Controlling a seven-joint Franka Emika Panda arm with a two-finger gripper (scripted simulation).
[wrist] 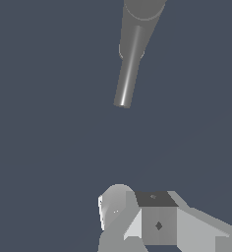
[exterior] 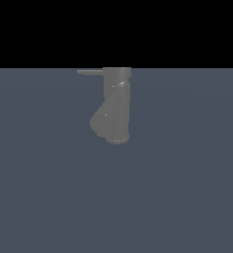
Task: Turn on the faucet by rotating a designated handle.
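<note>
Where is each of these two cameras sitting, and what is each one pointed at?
Exterior view: off the arm, facing the faucet side-on, handle pointing to the exterior view's left; no robot part shows.
Wrist view: on the wrist, looking along the handle towards the faucet top; the gripper shows at the edge, apart from the handle.
Shared: faucet and handle.

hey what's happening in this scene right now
A simulated robot arm is set up to turn on a dark-grey faucet by rotating its handle, the thin bar sticking out from the top toward the exterior view's left. Nothing is touching the handle yet. The arm is absent from the exterior view; the wrist view shows part of the gripper apart from the handle, its jaw state unclear.
</note>
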